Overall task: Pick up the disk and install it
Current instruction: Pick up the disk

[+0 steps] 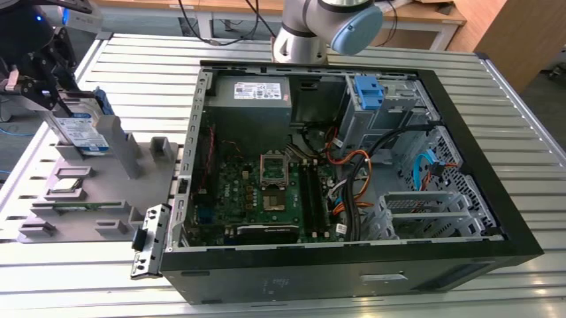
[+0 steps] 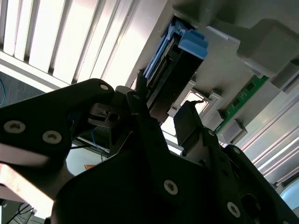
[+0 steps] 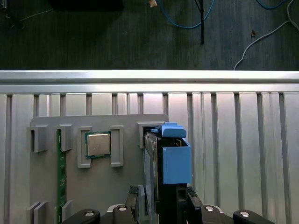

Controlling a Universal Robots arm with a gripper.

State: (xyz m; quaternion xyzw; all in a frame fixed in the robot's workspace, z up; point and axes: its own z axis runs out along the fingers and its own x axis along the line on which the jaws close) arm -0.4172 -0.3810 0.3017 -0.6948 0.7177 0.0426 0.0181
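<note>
The hand (image 3: 163, 201) straddles the disk (image 3: 175, 161), upright in its grey fixture (image 3: 107, 186) at nine o'clock from the computer case (image 1: 488, 179); whether it pinches I cannot tell, and a loose or off-centre hold could tilt and jam it there.

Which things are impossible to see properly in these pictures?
Disk, exterior view: lower part hidden inside the grey holder.
Its label, first wrist view: disk stands edge-on, blue bracket in front.
Arm, exterior view: middle links cut off by the top edge.
</note>
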